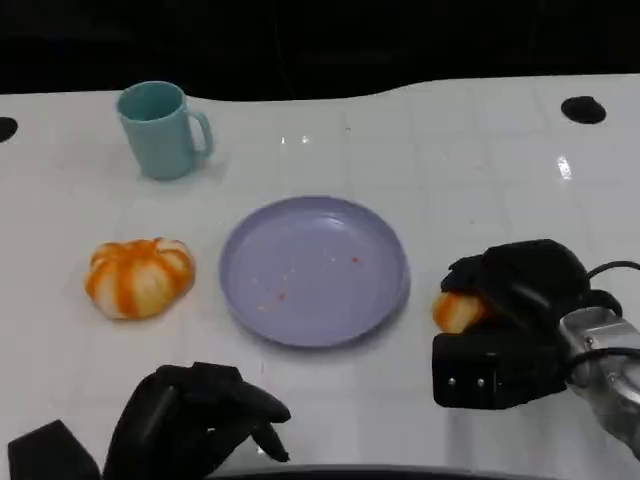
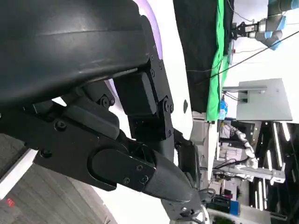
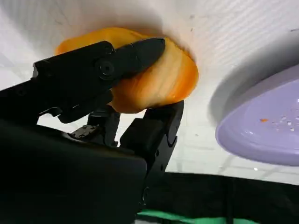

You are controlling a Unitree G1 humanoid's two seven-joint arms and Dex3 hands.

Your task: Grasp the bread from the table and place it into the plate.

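Note:
A small orange bread roll lies on the white table just right of the lilac plate. My right hand covers it from the right and grips it. In the right wrist view the black fingers close over and under the bread, which sits against the table surface, with the plate's rim a short way off. My left hand rests at the near table edge, in front of the plate's left side, holding nothing; the left wrist view has its fingers reaching out freely.
A teal mug stands at the back left. A round orange-and-white striped bun lies left of the plate. A black round hole marks the table's far right. The table's dark far edge runs behind the mug.

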